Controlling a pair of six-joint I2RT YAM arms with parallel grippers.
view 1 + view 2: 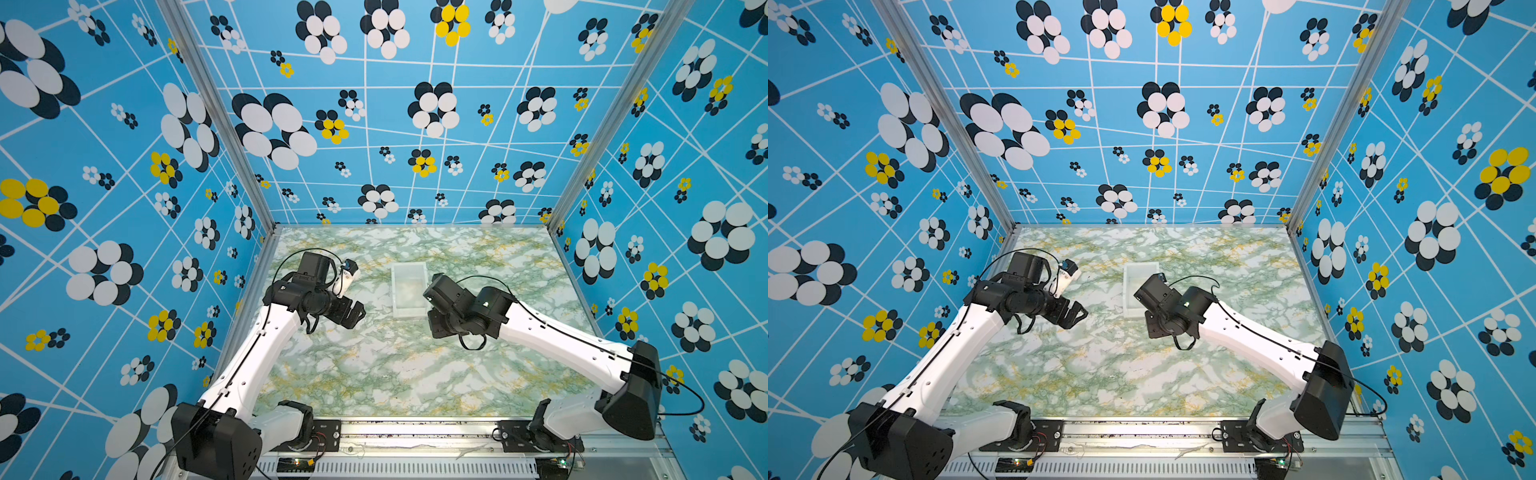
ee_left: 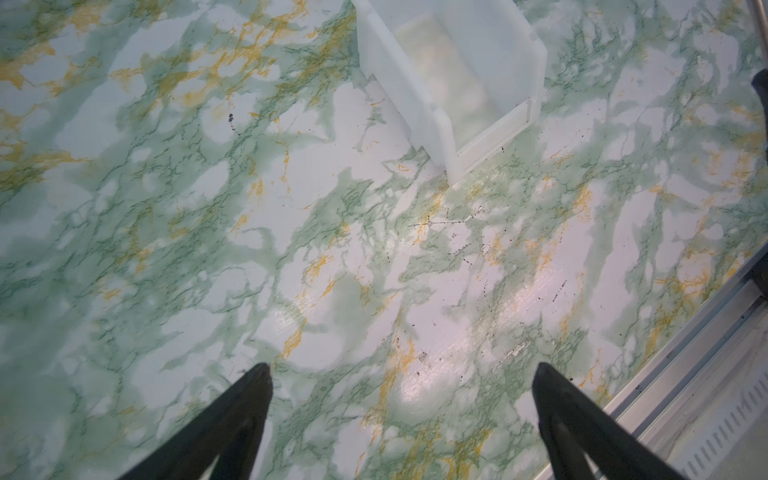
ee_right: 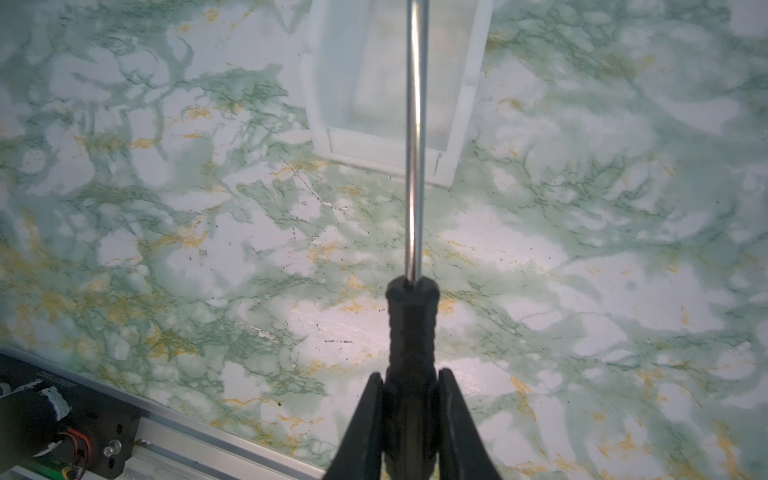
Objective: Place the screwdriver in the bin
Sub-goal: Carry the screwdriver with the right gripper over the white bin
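Right gripper [image 3: 409,376] clamping handle of slim black-handled steel-shaft screwdriver [image 3: 412,324], holding it above green marble-pattern table [image 3: 582,291]; shaft pointing along translucent white rectangular plastic bin [image 3: 382,160], probably aligning for lengthwise drop; left gripper [image 2: 401,374] hanging wide open, empty, standing apart from bin, leaving access free.

Open desk [image 1: 390,374] between the two arms, front half passable. Bin [image 1: 408,312] mid-desk toward the back. Right gripper [image 3: 410,374] and its screwdriver [image 3: 415,166] crowd the bin's near end. Left gripper [image 2: 402,365] well apart, left of bin. Walls [image 1: 124,249] close three sides.
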